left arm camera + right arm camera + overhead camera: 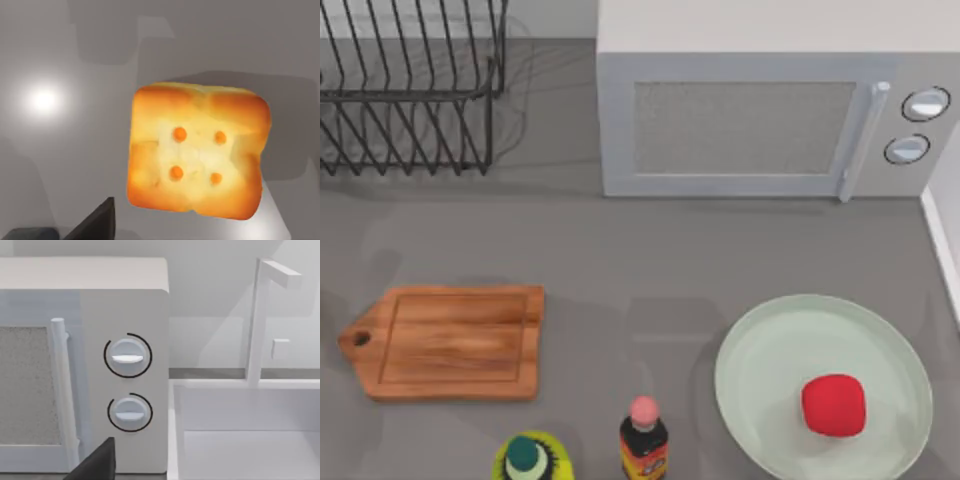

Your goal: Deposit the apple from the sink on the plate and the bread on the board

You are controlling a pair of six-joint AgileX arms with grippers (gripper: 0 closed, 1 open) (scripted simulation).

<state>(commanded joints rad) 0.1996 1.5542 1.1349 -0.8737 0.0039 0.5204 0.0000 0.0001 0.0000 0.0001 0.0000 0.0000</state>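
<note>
Red apple (834, 405): resting on mint plate (760, 345), toward 4 o'clock.
Board (450, 340): bare.
Bread (195, 150): beneath left wrist camera.
Grip state: cannot tell, either arm.

sitting on the right side of the green plate (750, 395): the red apple (834, 405). lying bare at the left: the wood board (450, 342). standing between them, near the front: a pink-capped bottle (644, 440).

One dark fingertip (95, 222) of each gripper shows; jaw state perhaps indiscernible.
</note>
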